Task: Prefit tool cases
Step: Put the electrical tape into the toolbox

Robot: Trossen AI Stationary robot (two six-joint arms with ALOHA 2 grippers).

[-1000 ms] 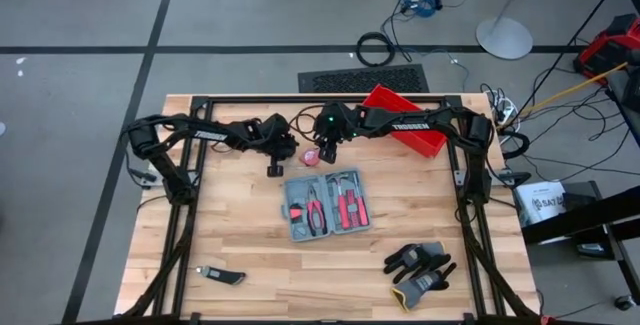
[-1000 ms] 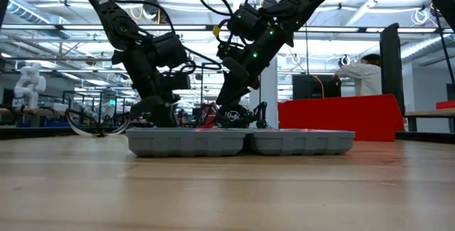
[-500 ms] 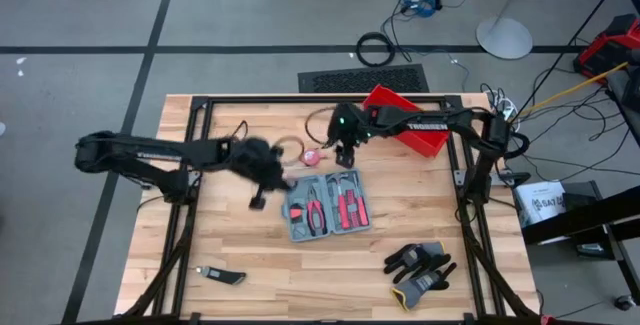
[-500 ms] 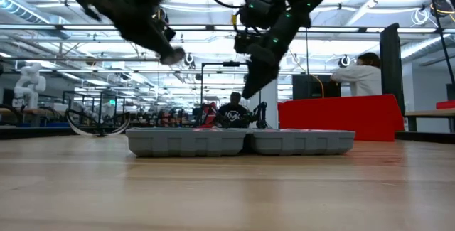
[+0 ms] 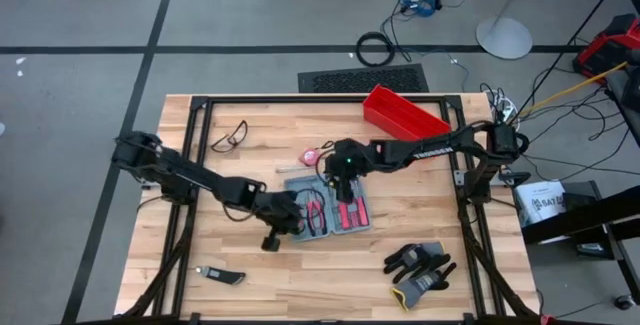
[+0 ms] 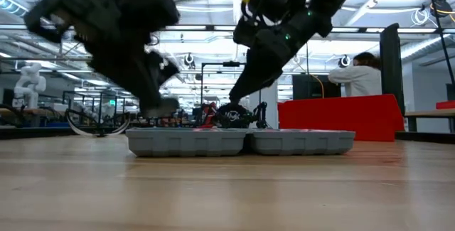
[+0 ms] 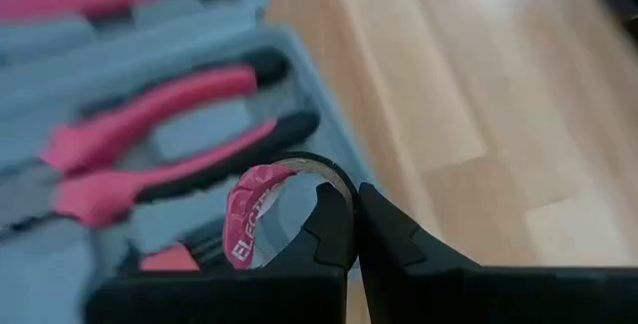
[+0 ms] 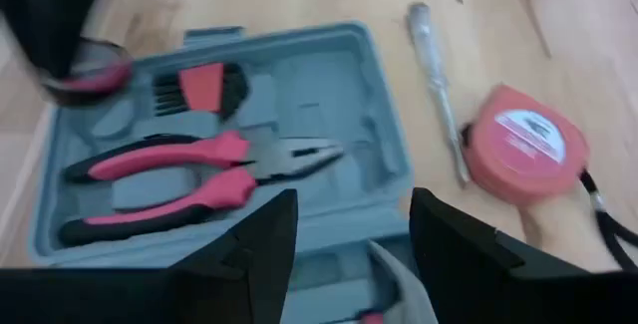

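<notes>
Case (image 5: 322, 205): lies open and flat at mid-table, both halves up, between the two grippers; pliers (image 8: 189, 176) already seated in one half.
Left gripper (image 7: 357, 226): fingers pinched shut on a small roll of tape (image 7: 261, 219), hovering over the case's left edge, beside the pliers.
Right gripper (image 8: 349, 229): fingers about half open, nothing between them, poised above the case's far edge.
Step in hand, judged: seating the tape in its moulded slot.
Doing it well: bring the roll square over the recess that matches its round outline, lower until it bottoms, then release; a tilted roll would likely ride on the slot's lip. The right gripper is well placed to steady the case should it slide on the smooth wood.
Case material: grey-blue plastic shell, rounded corners, grey moulded interior with tool-shaped hollows.
Pliers: metal jaws, pink grips with black backing, glossy.
Tape: thin dark ring, pink label on its outer face.
Tape measure (image 8: 526, 145): squat pink round housing, pale label, dark strap, on the table just beside the case.
Screwdriver (image 8: 437, 85): slim, clear handle, lying between tape measure and case.
Table (image 5: 230, 185): pale planked wood, matte.
Bin (image 5: 402, 118): red, rigid plastic, at the far edge.
Gloves (image 5: 420, 270): black and grey, limp, near edge.
</notes>
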